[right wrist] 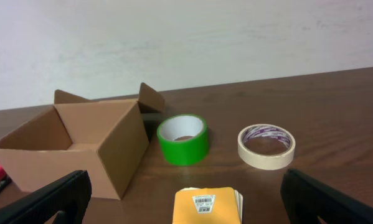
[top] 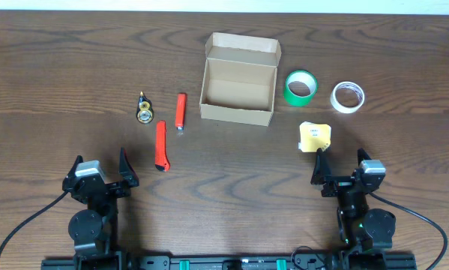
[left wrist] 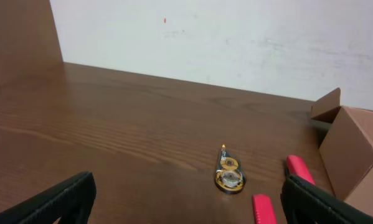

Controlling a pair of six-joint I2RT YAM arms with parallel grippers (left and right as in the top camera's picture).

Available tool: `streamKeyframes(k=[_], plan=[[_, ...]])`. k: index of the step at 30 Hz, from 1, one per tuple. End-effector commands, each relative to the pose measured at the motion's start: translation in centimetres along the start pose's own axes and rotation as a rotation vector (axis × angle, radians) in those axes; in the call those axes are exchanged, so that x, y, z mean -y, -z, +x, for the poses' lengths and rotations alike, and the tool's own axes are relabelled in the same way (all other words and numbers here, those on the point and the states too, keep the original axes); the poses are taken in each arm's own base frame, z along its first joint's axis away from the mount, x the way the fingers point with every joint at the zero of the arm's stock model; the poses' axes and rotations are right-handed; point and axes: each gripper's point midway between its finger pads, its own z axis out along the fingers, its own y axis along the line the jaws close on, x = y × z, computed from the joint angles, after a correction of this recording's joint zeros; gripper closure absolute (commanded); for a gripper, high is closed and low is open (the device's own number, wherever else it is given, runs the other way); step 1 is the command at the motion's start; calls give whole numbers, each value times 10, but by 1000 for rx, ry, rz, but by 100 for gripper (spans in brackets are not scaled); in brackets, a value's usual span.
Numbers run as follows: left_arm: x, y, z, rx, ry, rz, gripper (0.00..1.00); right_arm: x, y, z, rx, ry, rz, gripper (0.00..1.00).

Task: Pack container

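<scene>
The open brown cardboard box (top: pixel 237 84) stands at the back middle, its lid flap up and its inside empty; it also shows in the right wrist view (right wrist: pixel 80 146) and at the left wrist view's right edge (left wrist: pixel 359 155). My left gripper (top: pixel 100 174) is open and empty at the front left. My right gripper (top: pixel 341 171) is open and empty at the front right, just in front of a yellow notepad (top: pixel 315 137) that also shows in the right wrist view (right wrist: pixel 207 205).
A green tape roll (top: pixel 300 87) and a white tape roll (top: pixel 347 97) lie right of the box. Left of it lie two red utility knives (top: pixel 181 110) (top: pixel 161 145) and a small correction-tape dispenser (top: pixel 144 110).
</scene>
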Motion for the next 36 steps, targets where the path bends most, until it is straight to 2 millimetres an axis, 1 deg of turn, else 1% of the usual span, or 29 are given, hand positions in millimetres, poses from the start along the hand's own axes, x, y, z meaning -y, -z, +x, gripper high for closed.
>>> streamKeyframes(k=[1, 3, 6, 8, 10, 13, 16, 19, 20, 21, 23, 24, 26, 28, 30, 32, 36], plan=[[-5, 0, 19, -61, -2, -23, 4, 0, 0, 0, 5, -51, -6, 1], [-5, 0, 19, -61, -2, -22, 4, -7, 1, 7, -35, -67, -45, 1], [-5, 0, 19, -61, -2, -22, 4, -23, 3, 9, -90, -90, -131, 1], [-5, 0, 19, -61, -2, -22, 4, -26, 5, 10, -154, -105, -129, 1], [-5, 0, 19, -61, -2, -22, 4, -24, 6, 8, -232, -113, -99, 1], [-5, 0, 19, -61, -2, -22, 4, -26, 2, -6, -348, -118, -75, 1], [-4, -1, 15, -47, -1, -21, 4, -31, -11, -32, -462, -104, -63, 1], [-4, -1, 13, -40, 1, -20, 4, -36, -32, -58, -584, -119, -42, 1], [-3, -1, 13, -39, 25, -16, 4, -38, -40, -67, -626, -121, -42, 1], [-3, 0, 11, -35, 68, -13, 5, -42, -46, -73, -664, -120, -56, 1], [2, 1, 4, -24, 215, 11, 5, -53, -59, -86, -748, -121, -108, 1], [5, 2, 1, -21, 259, 27, 5, -55, -63, -90, -774, -126, -112, 1], [16, 6, -14, -5, 323, 91, 5, -62, -74, -100, -830, -157, -134, 1], [18, 10, -27, 10, 321, 100, 4, -63, -84, -106, -841, -145, -139, 1], [10, 15, -40, 23, 318, 48, 5, -63, -94, -111, -843, -145, -137, 1], [7, 23, -54, 0, 275, 14, 4, -62, -105, -113, -844, -144, -134, 1], [8, 30, -68, -124, 201, -8, 4, -56, -121, -105, -876, -148, -110, 1]])
